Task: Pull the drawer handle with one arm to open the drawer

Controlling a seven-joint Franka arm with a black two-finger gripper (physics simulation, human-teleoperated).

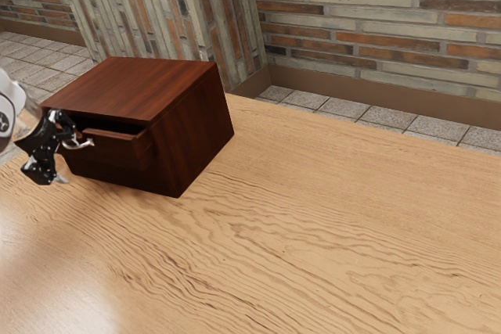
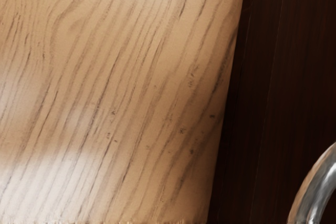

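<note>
A dark reddish-brown wooden cabinet (image 1: 149,107) sits on the light wood-grain table (image 1: 313,240), toward the exterior view's left, near the table's far edge. Its wooden drawer (image 1: 109,152) juts slightly out of the cabinet's front, toward that same left. A curved silver metal handle (image 1: 80,144) is on the drawer front, with the black two-finger gripper (image 1: 64,143) right at it. Behind the table are a tiled floor (image 1: 391,119) and a brick wall (image 1: 376,21).

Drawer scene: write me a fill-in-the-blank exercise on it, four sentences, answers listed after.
1. The dark cabinet stands on a table of light ___.
2. The gripper is at the exterior view's ___ edge, by the front of the drawer.
3. The drawer stands slightly ___, its front out past the cabinet.
4. Behind the table rises a wall of ___.

Missing words: wood; left; open; brick.
</note>
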